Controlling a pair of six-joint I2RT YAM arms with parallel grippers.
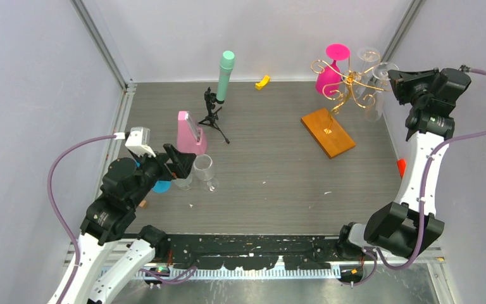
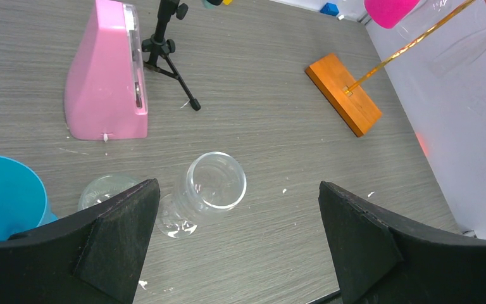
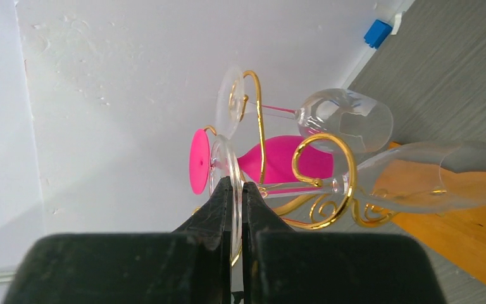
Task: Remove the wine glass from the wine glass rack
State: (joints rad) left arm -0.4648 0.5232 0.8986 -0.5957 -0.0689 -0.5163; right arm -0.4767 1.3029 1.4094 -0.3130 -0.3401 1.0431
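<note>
The wine glass rack [image 1: 349, 81], gold wire scrolls on an orange-brown wooden base [image 1: 328, 132], stands at the back right. A clear wine glass [image 3: 440, 176] hangs upside down from a gold scroll [image 3: 326, 180]. My right gripper [image 3: 233, 183] is shut on the thin edge of its foot [image 3: 223, 158]; the gripper [image 1: 397, 79] sits level with the rack's top, on its right side. A second clear glass [image 3: 348, 117] and a pink glass [image 3: 285, 158] also hang there. My left gripper [image 2: 238, 183] hovers open above the table at the front left, holding nothing.
Two clear glasses [image 2: 212, 187] [image 2: 104, 190] stand on the table under the left gripper, beside a blue cup [image 2: 3, 196]. A pink block [image 1: 190, 133], a black mini tripod [image 1: 213, 114], a green cylinder [image 1: 225, 76] and a yellow piece [image 1: 262, 82] stand further back. Walls enclose three sides.
</note>
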